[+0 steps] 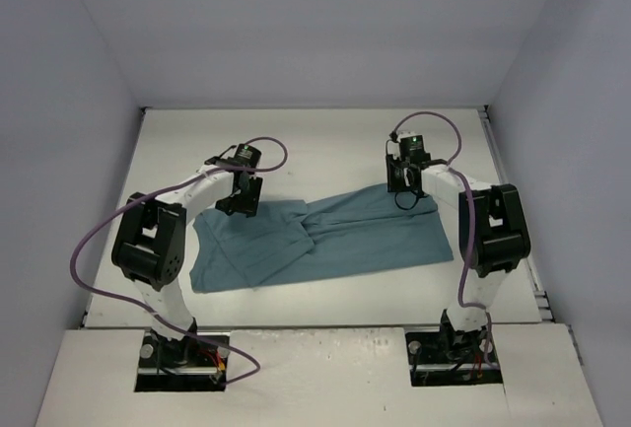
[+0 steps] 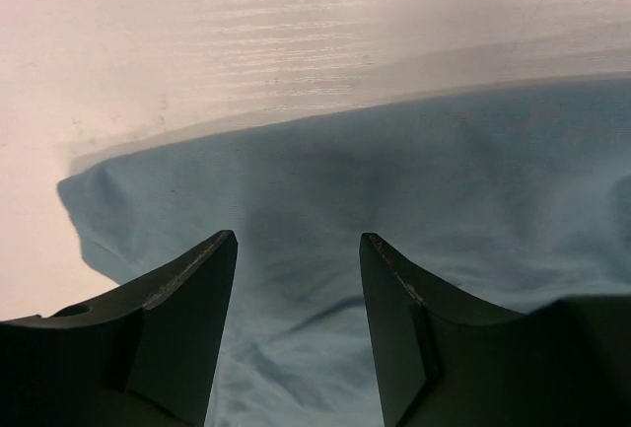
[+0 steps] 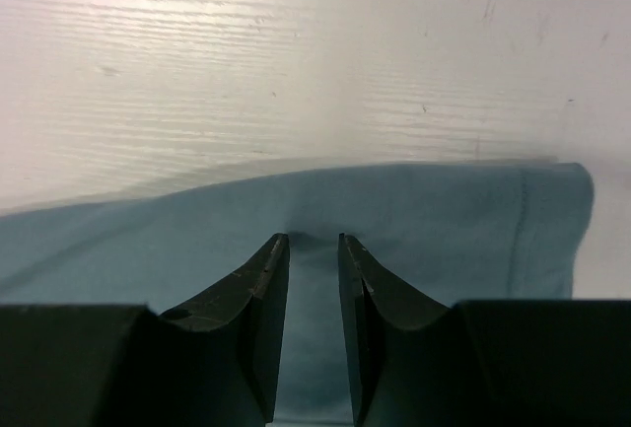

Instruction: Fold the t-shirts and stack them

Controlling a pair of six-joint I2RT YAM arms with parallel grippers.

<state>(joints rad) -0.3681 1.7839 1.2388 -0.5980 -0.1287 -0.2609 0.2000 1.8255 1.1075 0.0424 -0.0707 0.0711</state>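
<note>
Finds the t-shirt (image 1: 335, 240) lying across the middle of the table (image 1: 325, 146), rumpled, with one loose flap doubled over near its centre and a lengthwise fold but no stack made. Notes the left gripper (image 2: 298, 237) at the shirt's far left edge, jaws well apart over the cloth, gripping nothing, and the right gripper (image 3: 313, 238) at the far right edge, jaws narrow against the fabric, hold not confirmable. Judges the task begun, more folding outstanding

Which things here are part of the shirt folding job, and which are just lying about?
Job: teal t-shirt, left gripper, right gripper.
Just there: table, purple cables.
</note>
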